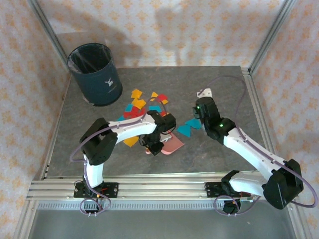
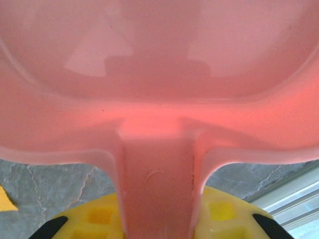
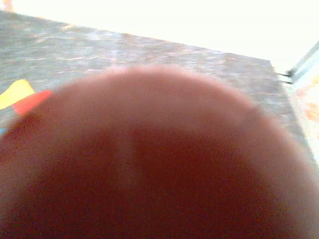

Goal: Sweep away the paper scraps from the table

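Right wrist: blurred, unidentifiable reddish mass [image 3: 159, 164] before table [image 3: 149, 55] and paper scraps [image 3: 19, 94]

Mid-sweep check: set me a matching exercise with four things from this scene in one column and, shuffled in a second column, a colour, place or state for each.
Column one:
1. dustpan
2. bin
3. paper scraps
4. left end effector

Column two:
A. dark blue, at the far left corner of the table
B. shut on a handle
C. pink
D. red, orange and teal, scattered mid-table

Pairs: 1-C, 2-A, 3-D, 4-B.
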Robot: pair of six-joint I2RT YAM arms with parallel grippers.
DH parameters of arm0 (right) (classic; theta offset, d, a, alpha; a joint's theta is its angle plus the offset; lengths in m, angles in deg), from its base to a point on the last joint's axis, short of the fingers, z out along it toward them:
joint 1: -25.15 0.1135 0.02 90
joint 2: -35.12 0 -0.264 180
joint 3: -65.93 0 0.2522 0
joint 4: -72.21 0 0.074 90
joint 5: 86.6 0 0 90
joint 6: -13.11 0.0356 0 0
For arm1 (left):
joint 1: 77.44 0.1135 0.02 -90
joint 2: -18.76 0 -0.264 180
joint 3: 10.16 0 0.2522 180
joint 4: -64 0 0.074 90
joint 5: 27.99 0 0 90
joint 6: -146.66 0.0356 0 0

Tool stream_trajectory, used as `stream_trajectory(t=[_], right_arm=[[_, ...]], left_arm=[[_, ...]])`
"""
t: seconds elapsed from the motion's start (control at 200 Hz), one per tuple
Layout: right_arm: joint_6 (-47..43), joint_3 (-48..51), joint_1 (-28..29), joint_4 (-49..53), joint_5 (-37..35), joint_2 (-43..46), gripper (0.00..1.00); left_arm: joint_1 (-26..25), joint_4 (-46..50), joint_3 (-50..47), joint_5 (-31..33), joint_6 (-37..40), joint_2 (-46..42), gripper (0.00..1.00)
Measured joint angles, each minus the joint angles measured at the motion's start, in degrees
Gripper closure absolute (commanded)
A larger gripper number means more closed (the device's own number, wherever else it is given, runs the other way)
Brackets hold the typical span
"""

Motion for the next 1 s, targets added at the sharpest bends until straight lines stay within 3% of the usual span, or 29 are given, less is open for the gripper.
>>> stream_trajectory(t=[0.36,0.686,1.001], right_arm=[[2.97,3.80,-10.73,-0.09,-9.07,0.90,1.00],[-0.24,6.40,-14.08,-6.71,-9.16,-2.78,1.00],[-2.84,6.14,-14.23,-9.92,-3.52,-8.76,1.00]], left_arm=[[0.00,1.55,3.96,-0.61,2.12,3.32,1.00],[0.00,3.28,6.95,-1.01,2.99,5.33,1.00],[0.02,4.13,8.50,-1.01,3.17,6.45,1.00]])
